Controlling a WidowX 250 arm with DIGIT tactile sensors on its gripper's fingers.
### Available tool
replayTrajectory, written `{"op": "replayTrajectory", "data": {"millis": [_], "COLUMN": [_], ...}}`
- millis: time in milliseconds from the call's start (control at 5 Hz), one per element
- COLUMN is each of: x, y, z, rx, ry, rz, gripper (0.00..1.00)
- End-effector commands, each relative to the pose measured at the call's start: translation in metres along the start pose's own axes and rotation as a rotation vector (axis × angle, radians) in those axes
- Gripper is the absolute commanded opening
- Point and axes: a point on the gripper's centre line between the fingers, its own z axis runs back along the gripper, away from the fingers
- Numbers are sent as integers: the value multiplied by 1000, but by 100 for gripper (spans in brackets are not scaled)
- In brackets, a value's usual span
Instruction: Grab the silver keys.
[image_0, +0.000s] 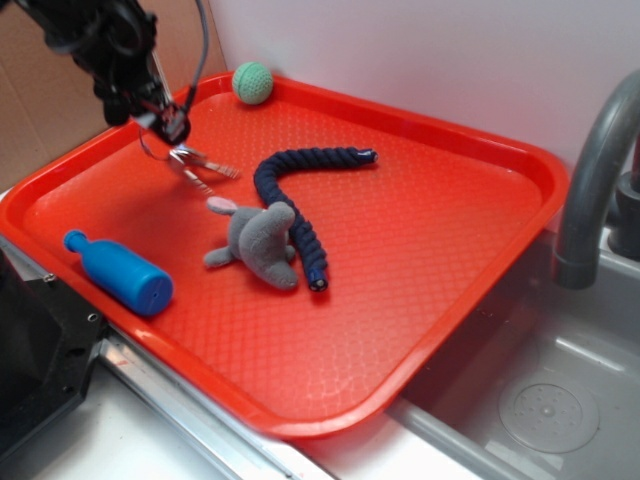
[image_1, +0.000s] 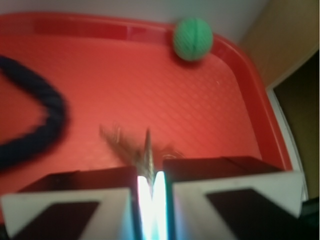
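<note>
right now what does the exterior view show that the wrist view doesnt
Only the exterior view shows the grey plush mouse, the blue bottle, the sink and faucet. Both views show the fingers closed, with the silver keys pinched between them. Both show the keys, the gripper, the green ball, the dark rope and the red tray.

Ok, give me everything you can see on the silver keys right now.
The silver keys are a small bunch of thin grey metal blades on a ring, fanned toward the grey plush mouse. They're near the red tray's back left corner. The claw is shut on them at the ring end. The blurred wrist view shows blades poking out between the closed fingers. Whether they're lifted is unclear.
</note>
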Motion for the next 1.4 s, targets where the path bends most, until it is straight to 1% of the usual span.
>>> {"op": "replayTrajectory", "data": {"millis": [0, 200, 400, 600, 800, 1000, 1200], "x": [47, 55, 56, 57, 61, 64, 67], "y": [-6, -17, -29, -35, -41, -42, -41], "z": [47, 48, 50, 55, 65, 69, 67], "rx": [-177, -349, -402, -383, -381, -393, -359], "ry": [-17, 105, 192, 290, 318, 309, 312], "rz": [90, 284, 330, 395, 389, 370, 357], "gripper": [0, 0, 0, 0, 0, 0, 0]}}
